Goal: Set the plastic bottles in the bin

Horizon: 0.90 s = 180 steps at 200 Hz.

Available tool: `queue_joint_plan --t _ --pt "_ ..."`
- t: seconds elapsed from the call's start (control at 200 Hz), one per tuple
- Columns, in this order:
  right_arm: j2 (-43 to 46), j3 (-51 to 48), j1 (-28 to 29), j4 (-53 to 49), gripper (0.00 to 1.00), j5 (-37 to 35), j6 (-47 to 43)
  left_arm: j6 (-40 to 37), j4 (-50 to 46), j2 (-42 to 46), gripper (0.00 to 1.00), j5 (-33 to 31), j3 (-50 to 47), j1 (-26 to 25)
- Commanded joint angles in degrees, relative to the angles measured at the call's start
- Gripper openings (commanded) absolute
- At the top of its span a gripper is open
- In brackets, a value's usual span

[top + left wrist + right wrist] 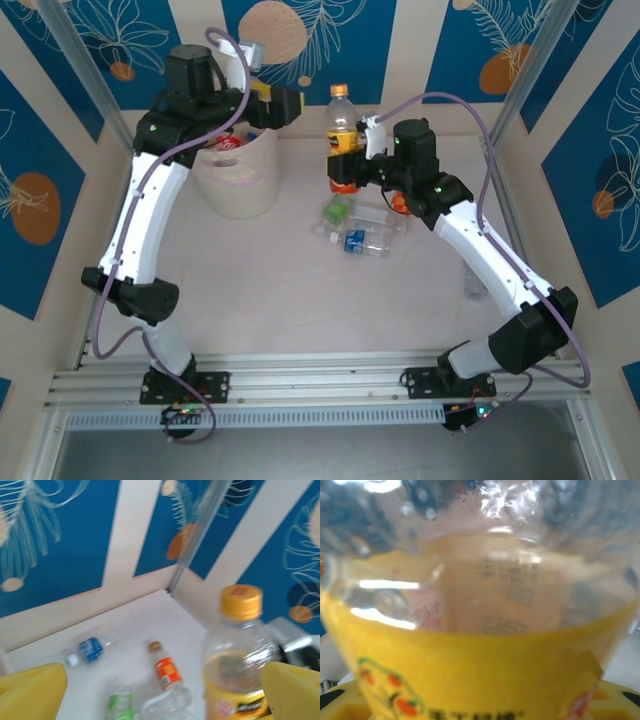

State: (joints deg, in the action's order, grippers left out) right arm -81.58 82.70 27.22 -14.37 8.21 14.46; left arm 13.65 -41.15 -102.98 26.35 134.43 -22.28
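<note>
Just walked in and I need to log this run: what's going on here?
The right gripper holds a yellow-labelled bottle upright, to the right of the bin. A few more bottles lie on the table just in front of it. The left gripper hangs open and empty by the bin's rim. A red-labelled bottle is already inside the bin.

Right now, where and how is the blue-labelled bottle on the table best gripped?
The blue-labelled bottle lies flat on its side, so probably grip its labelled middle from straight above, with the jaws across its width.
</note>
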Motion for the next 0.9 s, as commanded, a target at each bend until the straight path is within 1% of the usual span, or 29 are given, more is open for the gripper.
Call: queue_joint_plan --t 0.0,0.165,0.3,0.425,0.575,0.65,0.8,0.86,0.895 --pt "-0.57 1.00 1.48 2.81 0.54 1.06 -2.08 2.98 1.29 -2.33 1.00 2.80 3.73 -1.58" --pt "-1.39 1.74 3.04 2.90 0.54 0.81 -2.15 4.61 3.76 -3.66 1.00 3.45 4.59 -3.36" --pt "-1.39 2.08 4.13 3.29 0.54 0.71 -2.03 4.33 3.26 -4.93 1.00 1.88 6.09 -3.89" --pt "-1.30 2.32 4.98 3.38 0.54 0.69 -2.30 4.62 3.04 -6.14 0.90 2.61 6.86 -4.00" --pt "-1.70 2.84 5.51 3.17 0.54 0.57 -2.42 5.24 3.68 -6.80 0.83 4.18 6.90 -4.43" --pt "-2.00 3.31 5.80 2.96 0.54 0.42 -2.53 5.72 4.21 -7.10 0.72 5.22 6.90 -4.61" --pt "-2.35 3.71 6.18 2.86 0.54 -0.24 -2.78 5.73 3.34 -7.25 0.68 6.23 6.90 -4.70" --pt "-2.51 3.93 6.25 2.86 0.54 -0.47 -2.78 5.46 2.71 -7.17 0.64 6.26 6.90 -4.70" --pt "-2.58 4.05 6.26 2.85 0.54 -0.54 -2.71 5.33 2.41 -7.24 0.60 6.27 6.90 -4.70"
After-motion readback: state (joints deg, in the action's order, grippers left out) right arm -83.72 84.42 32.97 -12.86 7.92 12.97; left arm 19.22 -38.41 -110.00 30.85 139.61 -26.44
